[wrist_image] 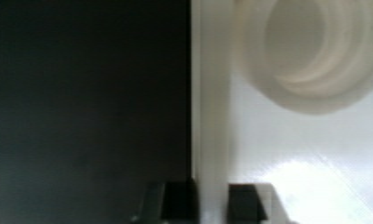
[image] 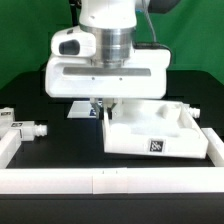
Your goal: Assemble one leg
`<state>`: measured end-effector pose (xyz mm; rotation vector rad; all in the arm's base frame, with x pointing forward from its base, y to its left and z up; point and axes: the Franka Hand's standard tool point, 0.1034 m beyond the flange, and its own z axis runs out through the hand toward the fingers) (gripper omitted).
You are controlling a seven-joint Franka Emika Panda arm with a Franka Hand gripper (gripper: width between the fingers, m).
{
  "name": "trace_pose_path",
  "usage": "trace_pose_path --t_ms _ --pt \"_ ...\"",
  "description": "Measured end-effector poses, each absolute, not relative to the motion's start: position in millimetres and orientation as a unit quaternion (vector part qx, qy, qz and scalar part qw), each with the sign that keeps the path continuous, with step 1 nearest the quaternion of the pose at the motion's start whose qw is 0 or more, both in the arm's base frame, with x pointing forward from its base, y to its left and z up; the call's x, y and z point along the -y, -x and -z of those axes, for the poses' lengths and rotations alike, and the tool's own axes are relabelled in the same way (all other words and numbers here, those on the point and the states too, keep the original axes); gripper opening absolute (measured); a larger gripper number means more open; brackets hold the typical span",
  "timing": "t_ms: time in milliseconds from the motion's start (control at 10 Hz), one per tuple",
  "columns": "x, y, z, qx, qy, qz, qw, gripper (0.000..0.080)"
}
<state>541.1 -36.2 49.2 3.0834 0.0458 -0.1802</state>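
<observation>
My gripper point(wrist_image: 211, 200) has its two dark fingertips point(wrist_image: 174, 202) set either side of the thin raised rim point(wrist_image: 209, 120) of the large flat white square plastic panel point(image: 160, 142). The wrist view shows no gap between pads and rim, so I judge it clamped on that wall and not merely straddling it. Just past the rim on the panel's side lies a round moulded recess point(wrist_image: 318, 50), which I take to be a leg socket; on the other side there is only the black table point(wrist_image: 76, 100). The step in hand looks like positioning the panel. To do it well I should keep the pinch low and square on the rim and lower the panel flat onto the table. Landing on one corner could twist the thin wall out of my grip. The leg point(image: 24, 128), a small white blocky plastic peg with a black-and-white tag, lies on the table well apart from my gripper, towards the exterior view's left. It is untouched, so I must not sweep the panel into it, and the socket should stay reachable from above.
</observation>
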Motion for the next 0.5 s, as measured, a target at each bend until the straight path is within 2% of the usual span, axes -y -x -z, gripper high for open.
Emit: trace_pose_path --t_ms 300,500 --pt "23.4 -543.7 -32.1 -0.022 -0.998 0.057 0.027 0.0056" --pt "24.3 -548.8 -27.8 -0.005 -0.999 0.044 0.018 0.0056"
